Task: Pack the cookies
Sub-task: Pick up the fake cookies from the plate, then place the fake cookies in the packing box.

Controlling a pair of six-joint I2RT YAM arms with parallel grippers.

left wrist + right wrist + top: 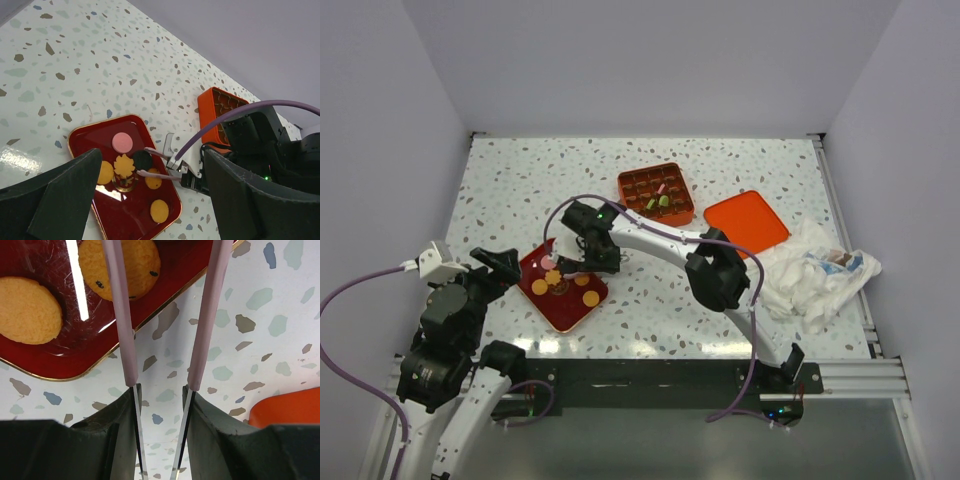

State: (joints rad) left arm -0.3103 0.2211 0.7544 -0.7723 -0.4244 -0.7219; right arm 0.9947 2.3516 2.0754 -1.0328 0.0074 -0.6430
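Several cookies lie on a dark red tray (570, 318): a pink one (122, 142), a dark brown one (142, 160), a yellow flower-shaped one (123, 166) and three orange ones (159, 211). My right gripper (582, 258) carries long pink-tipped tong arms (125, 330). They are spread, and their tips straddle the dark brown cookie, which rests on the tray. In the right wrist view the tips run out of frame above two orange cookies (131, 265). My left gripper (154, 152) is open and empty, hovering over the tray's left side (505, 262).
An orange compartment box (656, 194) holding a few green and pink cookies (663, 200) stands behind the tray. Its orange lid (746, 222) lies to the right, next to a crumpled white cloth (815, 270). Walls enclose the speckled table.
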